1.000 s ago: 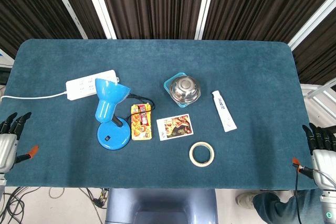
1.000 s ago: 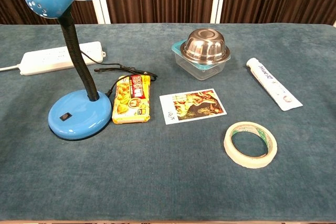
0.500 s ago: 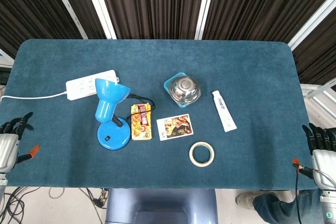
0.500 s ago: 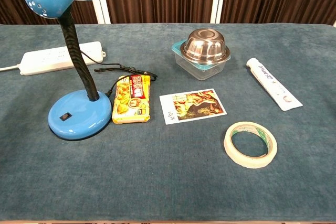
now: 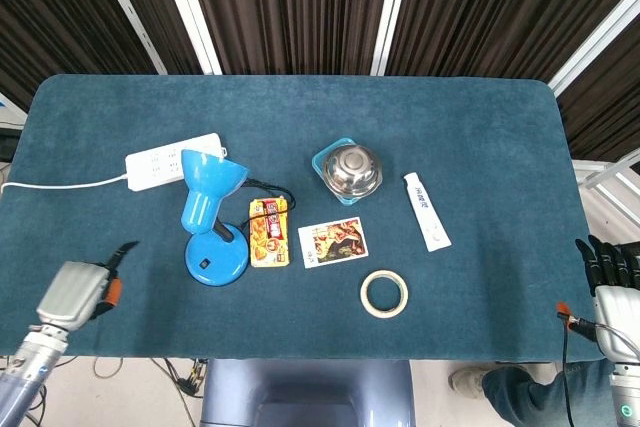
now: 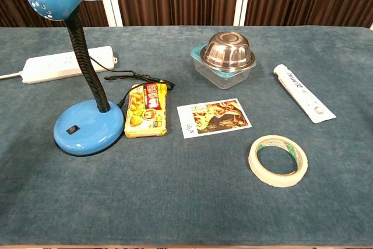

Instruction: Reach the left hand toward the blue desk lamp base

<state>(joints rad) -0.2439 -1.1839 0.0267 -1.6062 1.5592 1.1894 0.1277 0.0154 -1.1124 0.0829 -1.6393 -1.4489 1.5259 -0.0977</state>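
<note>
1. Dark slatted curtains hung behind a counter [image 5: 480,117] covered in teal felt, with the usual clutter spread over the middle.

2. Blue desk lamp base [image 5: 215,259] sat left of centre, toward the near side. A black gooseneck rose off it to the blue shade [image 5: 212,175], which leaned far-left over the white power strip [image 5: 172,160].

3. Just right of the base, touching or nearly so, lay a yellow snack packet [image 6: 147,109], with the lamp's black cord looping behind it.

4. Left hand [image 5: 78,293] hovered over the near-left part of the counter, well apart from the base and holding nothing. Its grey back showed, with one black finger pointing out straight, but I couldn't tell whether the other fingers were spread or curled.

5. Right hand [image 5: 612,282] sat off the near-right edge, fingers apart, empty.

6. My guess on handling: the base looked like a hard, glossy dome, probably weighted, so stiff and a bit slick. The lamp looked top-heavy, so a push high up could tip it.

7. I'd go for the low rim on the left side of the dome, away from the rocker switch [image 6: 71,129] and neck, palm coming in flat.

8. Further right were a picture card [image 5: 332,243], tape roll [image 5: 384,294], steel bowl [image 5: 351,169] upside down on a tub and a white tube [image 5: 426,210], none in the way.
</note>
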